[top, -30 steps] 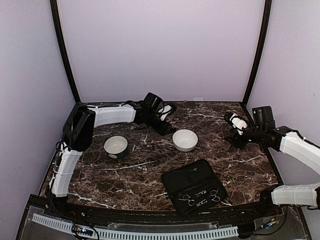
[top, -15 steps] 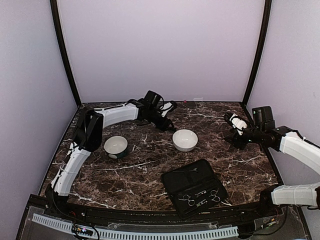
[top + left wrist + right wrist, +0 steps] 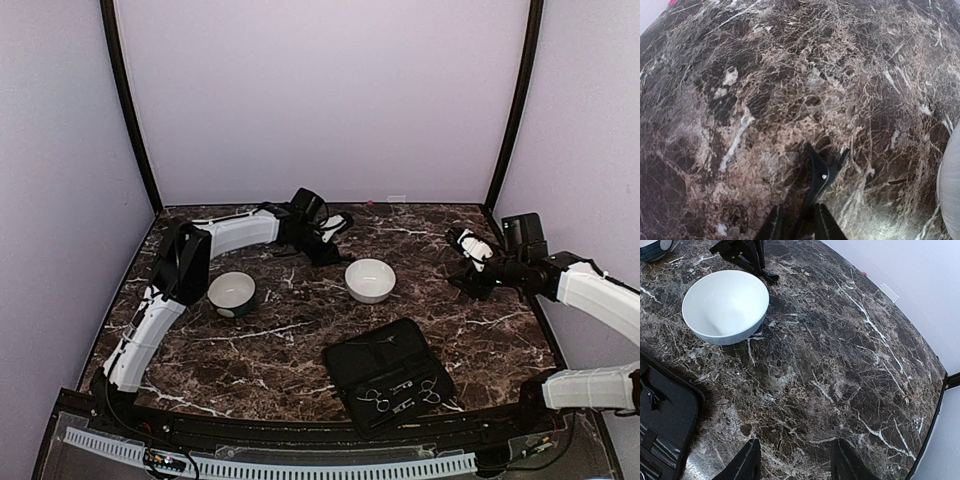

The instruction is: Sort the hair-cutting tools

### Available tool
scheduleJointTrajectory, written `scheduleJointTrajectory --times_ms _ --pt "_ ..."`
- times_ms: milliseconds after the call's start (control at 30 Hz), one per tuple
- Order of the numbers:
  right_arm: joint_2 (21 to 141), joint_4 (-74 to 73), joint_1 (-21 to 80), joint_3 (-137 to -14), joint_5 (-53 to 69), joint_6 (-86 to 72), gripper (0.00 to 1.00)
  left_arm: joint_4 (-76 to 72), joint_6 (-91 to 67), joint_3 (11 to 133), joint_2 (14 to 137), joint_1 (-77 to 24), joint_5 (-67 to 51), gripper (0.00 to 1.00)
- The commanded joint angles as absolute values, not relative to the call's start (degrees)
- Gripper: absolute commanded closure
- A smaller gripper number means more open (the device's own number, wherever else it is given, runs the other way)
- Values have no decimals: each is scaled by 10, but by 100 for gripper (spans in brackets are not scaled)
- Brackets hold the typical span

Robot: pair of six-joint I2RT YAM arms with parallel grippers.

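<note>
Look, the left gripper [image 3: 797,215] is closing on a dark forked clip-like tool [image 3: 816,170], its lower end lost between the fingers. A white bowl [image 3: 951,185] is cut off just right of it. The right gripper [image 3: 796,460] is about half open, tips cropped. Well nearer than both, the scissors [image 3: 378,400] lie in the black case [image 3: 355,360], tiny and hard to read.

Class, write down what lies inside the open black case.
Two silvery scissors and a few thin stick-like tools lie in the case's near half. The far half looks nearly bare. Whatever sits beneath the tools is covered.
</note>
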State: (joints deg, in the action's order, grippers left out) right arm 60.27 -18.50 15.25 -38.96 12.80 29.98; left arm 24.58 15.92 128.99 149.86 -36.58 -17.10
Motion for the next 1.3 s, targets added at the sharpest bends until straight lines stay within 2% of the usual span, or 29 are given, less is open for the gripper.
scheduleJointTrajectory --times_ms 0,167,333,500,700,800,1067,1267 --pt "603 -181 150 -385 129 305 52 329 144 1248 1440 -369 -176 83" --pt "610 -186 150 -390 143 305 52 335 115 1168 1358 -370 -164 95" --pt "620 -194 152 -397 157 308 52 321 86 1045 1253 -381 -160 100" --pt "626 -196 160 -399 157 310 52 290 23 895 1148 -403 -139 100" --pt "625 -198 167 -399 159 310 52 345 -140 776 1031 -460 -2 100" --pt "626 -198 173 -398 157 311 52 366 -232 711 978 -482 27 100" --pt "635 -198 187 -400 155 312 52 384 -388 575 898 -556 21 100" --pt "642 -199 196 -400 149 314 52 328 -436 494 854 -584 2 98"
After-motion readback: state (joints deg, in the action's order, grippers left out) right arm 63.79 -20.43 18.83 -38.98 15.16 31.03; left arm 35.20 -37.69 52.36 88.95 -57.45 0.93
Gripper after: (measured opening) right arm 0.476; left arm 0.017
